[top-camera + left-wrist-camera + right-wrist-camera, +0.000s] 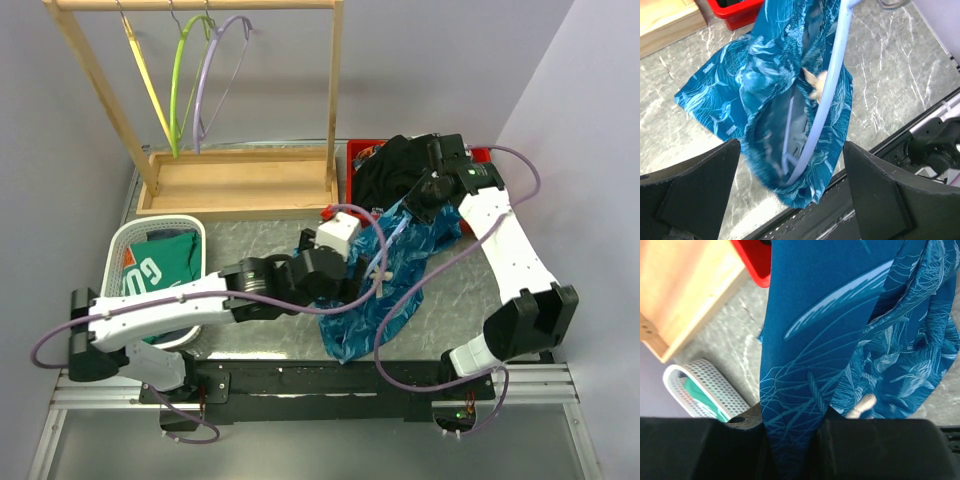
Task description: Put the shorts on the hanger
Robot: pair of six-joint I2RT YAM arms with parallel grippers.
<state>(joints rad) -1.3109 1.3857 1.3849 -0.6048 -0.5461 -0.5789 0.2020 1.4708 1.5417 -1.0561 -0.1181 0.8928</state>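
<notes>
The blue shorts hang from my right gripper and trail down over the table's middle toward the front edge. In the right wrist view my right gripper is shut on a fold of the shorts. In the left wrist view the light-blue hanger runs as a curved bar into the shorts' opening; the drawstring end lies beside it. My left gripper is open, its fingers wide apart on the near side of the shorts and apart from them. It sits mid-table in the top view.
A wooden rack at the back holds a lime-green hanger and a lavender hanger. A red bin with a black garment stands behind the shorts. A white basket with a green shirt is at the left.
</notes>
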